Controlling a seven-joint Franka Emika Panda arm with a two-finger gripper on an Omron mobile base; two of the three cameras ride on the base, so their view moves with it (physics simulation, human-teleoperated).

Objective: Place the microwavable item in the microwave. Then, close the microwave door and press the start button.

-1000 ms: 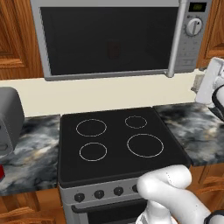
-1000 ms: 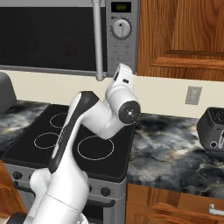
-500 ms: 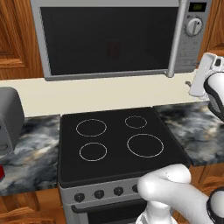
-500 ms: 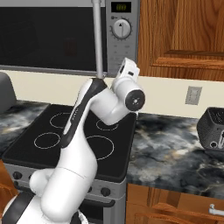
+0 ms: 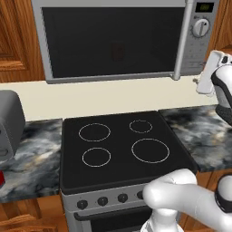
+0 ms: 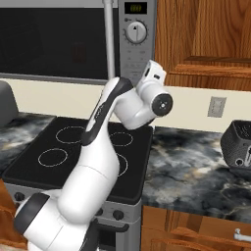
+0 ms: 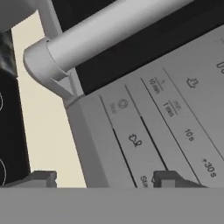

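Glossy black-glass microwave door point(image 5: 111, 43), matt grey frame

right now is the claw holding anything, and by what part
Nothing is held. The claw is open, its fingertips apart and empty before the microwave button panel.

Marbled dark desk point(image 5: 38, 158) runs either side of the black stovetop point(image 5: 120, 149). At nine o'clock in the left base view, a grey rounded appliance point(image 5: 9, 124) sits on it. Right base view, three o'clock: a dark mesh-fronted box point(image 6: 238, 144) rests on the desk.
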